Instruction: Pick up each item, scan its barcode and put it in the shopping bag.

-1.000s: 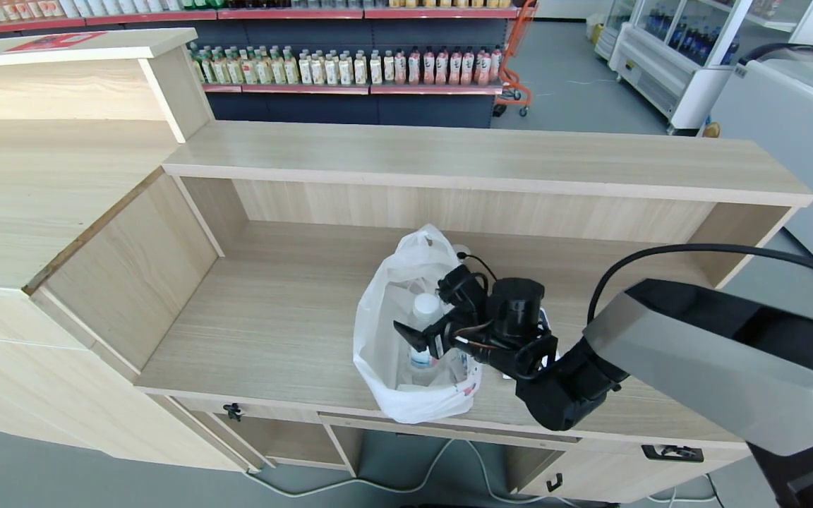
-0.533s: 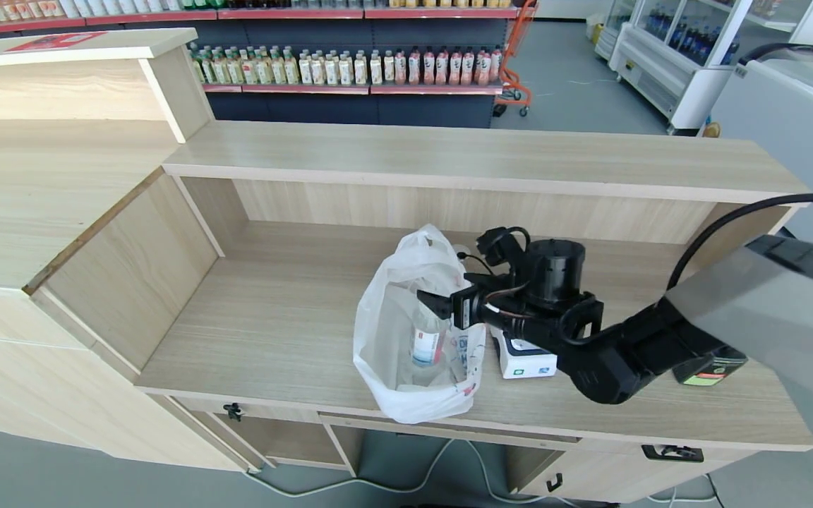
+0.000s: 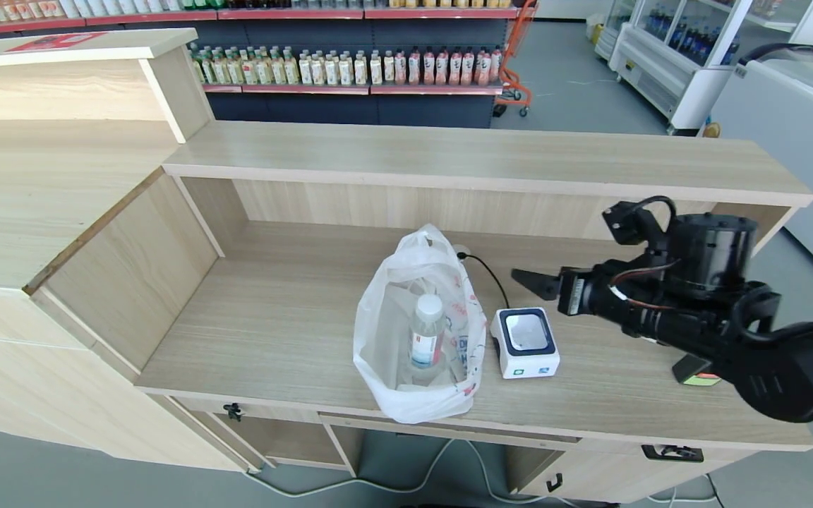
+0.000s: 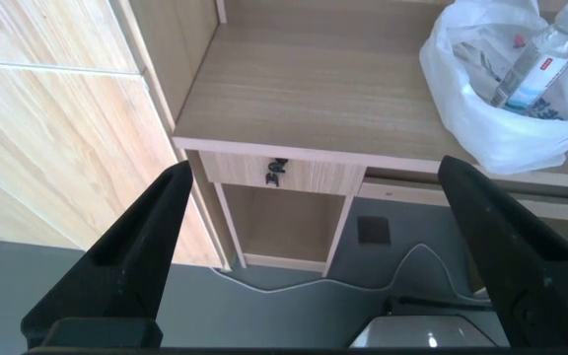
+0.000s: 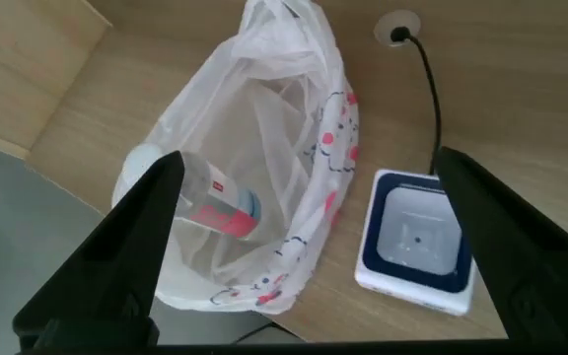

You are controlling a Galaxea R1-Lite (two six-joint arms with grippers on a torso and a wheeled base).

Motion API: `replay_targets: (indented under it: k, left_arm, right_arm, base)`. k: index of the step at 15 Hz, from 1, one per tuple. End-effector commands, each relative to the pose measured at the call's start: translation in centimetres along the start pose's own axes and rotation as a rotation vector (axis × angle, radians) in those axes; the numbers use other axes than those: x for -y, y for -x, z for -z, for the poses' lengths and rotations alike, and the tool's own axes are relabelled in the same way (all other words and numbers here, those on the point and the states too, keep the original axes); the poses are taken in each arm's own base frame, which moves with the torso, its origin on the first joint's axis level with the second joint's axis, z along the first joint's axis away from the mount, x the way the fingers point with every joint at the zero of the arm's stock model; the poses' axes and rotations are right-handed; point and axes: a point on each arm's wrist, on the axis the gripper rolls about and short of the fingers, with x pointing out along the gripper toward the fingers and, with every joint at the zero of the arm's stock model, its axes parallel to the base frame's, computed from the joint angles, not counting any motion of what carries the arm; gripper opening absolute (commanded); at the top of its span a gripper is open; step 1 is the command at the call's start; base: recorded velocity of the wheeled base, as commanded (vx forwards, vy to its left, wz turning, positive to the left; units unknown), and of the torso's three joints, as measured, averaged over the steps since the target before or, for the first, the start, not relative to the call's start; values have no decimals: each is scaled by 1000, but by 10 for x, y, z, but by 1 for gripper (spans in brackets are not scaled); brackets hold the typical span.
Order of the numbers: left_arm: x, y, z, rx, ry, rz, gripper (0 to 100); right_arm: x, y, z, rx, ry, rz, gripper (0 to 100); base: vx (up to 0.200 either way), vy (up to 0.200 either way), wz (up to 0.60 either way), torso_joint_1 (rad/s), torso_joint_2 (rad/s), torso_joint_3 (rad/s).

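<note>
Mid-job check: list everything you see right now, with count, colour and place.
shopping bag: one, white plastic, open, standing on the counter.
bottle: one, clear with a white cap, upright inside the shopping bag.
scanner: one, white with a dark rim, on the counter just right of the shopping bag.
cable: one, black, from the scanner back to a hole in the counter.
small item: one, dark with a green patch, far right on the counter, partly hidden by the right arm.
counter: one, light wood.
drink bottles: many, on the store shelf behind.
right gripper: open, empty, above the counter right of the scanner.
left gripper: open, empty, out before the counter's front edge.
</note>
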Motion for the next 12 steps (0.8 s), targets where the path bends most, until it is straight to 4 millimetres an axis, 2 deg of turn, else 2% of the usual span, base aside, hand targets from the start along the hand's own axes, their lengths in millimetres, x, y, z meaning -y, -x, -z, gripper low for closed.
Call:
replay_targets:
  k: [1, 4, 5, 8, 12]
  left_arm:
    - [0, 0, 0, 0, 2, 0, 100]
    - [0, 0, 0, 0, 1, 0, 100]
    - [0, 0, 0, 0, 1, 0, 100]
    - [0, 0, 0, -2, 1, 0, 100]
    - [0, 0, 0, -2, 1, 0, 100]
  right_arm:
    - [38, 63, 0, 12, 31, 175, 100]
    - [93, 100, 27, -91, 63, 410, 100]
    - [102, 107, 29, -97, 50, 451, 100]
    - [118, 125, 31, -89, 16, 449, 100]
    - [118, 131, 42, -124, -7, 458, 100]
  base:
    - [0, 0, 0, 0, 0, 0]
    - [0, -200, 0, 2, -1, 4]
    - [0, -200, 0, -17, 2, 7]
    - [0, -200, 0, 2, 4, 4]
    - [0, -200, 0, -1, -1, 0]
